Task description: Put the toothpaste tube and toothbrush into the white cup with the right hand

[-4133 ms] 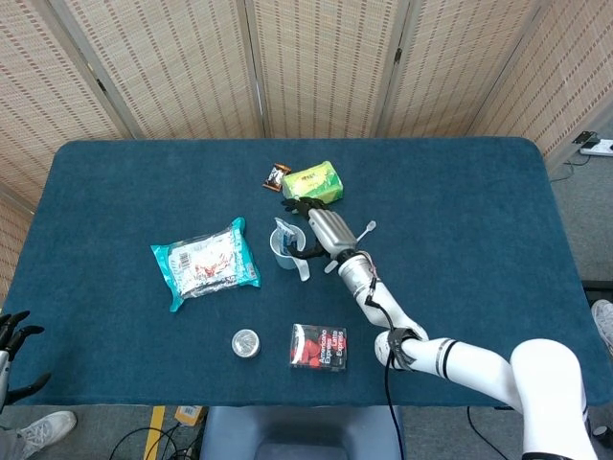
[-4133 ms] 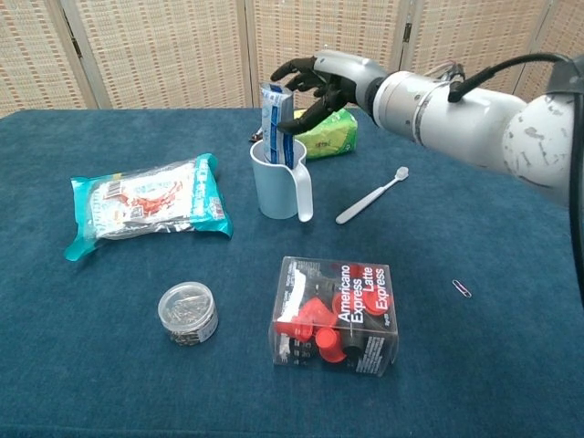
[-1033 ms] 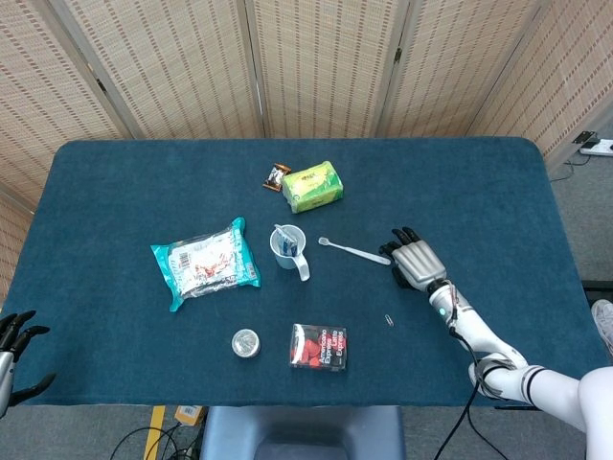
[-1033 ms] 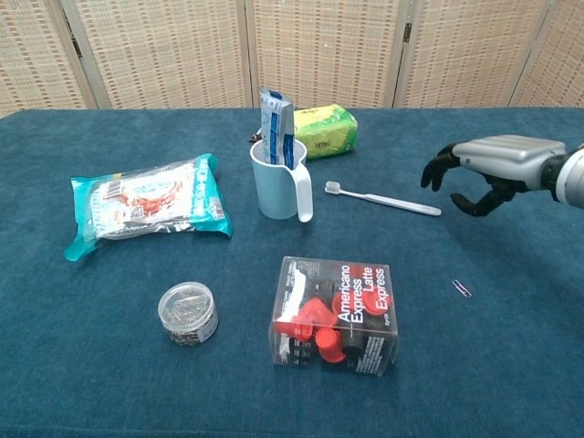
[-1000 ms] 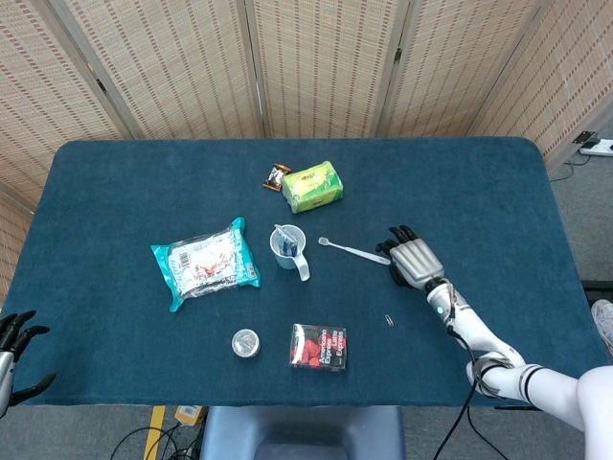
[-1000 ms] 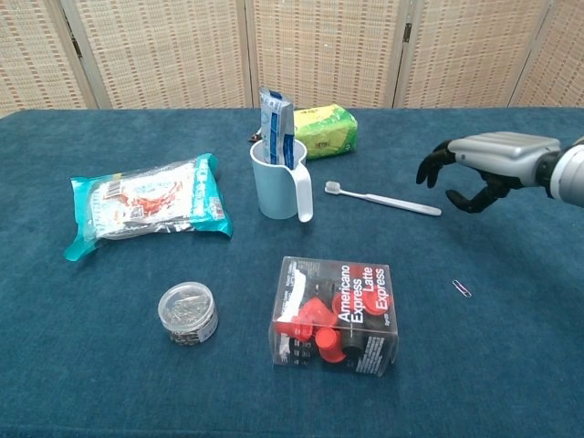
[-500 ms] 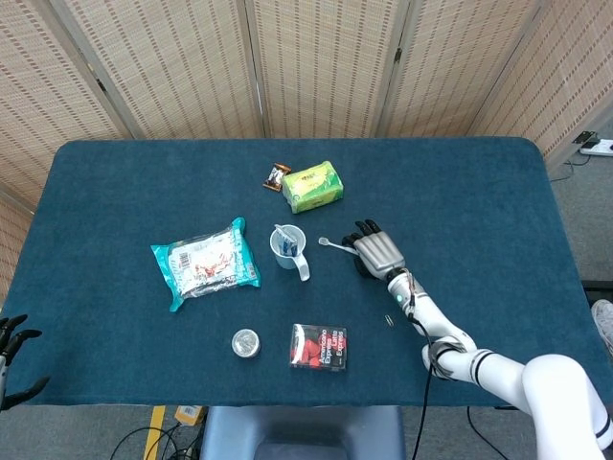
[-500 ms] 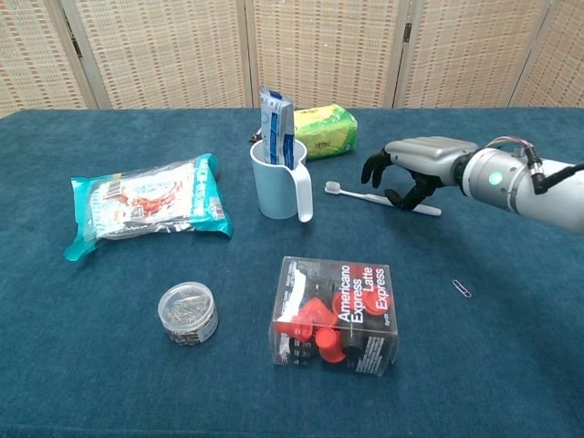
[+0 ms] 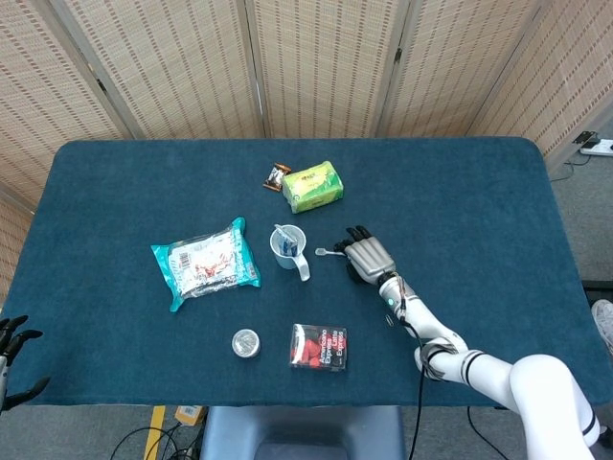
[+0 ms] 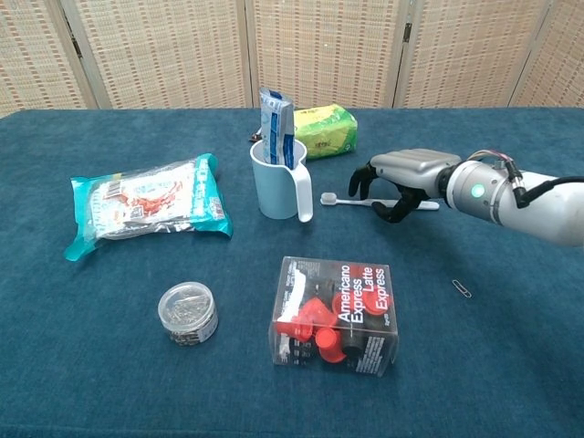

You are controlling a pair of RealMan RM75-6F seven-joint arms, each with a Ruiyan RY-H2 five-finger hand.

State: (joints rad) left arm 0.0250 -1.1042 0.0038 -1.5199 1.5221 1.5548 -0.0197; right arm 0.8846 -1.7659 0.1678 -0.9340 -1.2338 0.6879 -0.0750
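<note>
Robot hand (image 10: pixel 394 187) curls over toothbrush (image 10: pixel 342 200) near "Americano Express" box (image 10: pixel 336 316).

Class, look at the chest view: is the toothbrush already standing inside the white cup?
No. The toothbrush lies flat on the table beside the white cup, under the right hand; only the toothpaste tube stands in the cup.

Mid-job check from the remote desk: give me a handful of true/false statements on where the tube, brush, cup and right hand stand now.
1. The toothpaste tube stands in the white cup. True.
2. The toothbrush is in the cup. False: it lies on the table, right of the cup.
3. The right hand is over the toothbrush handle. True; whether it grips it cannot be told.
4. The toothbrush's head points away from the cup. False: the head points toward the cup.
5. The left hand holds the cup. False: it is at the table's near-left edge.
</note>
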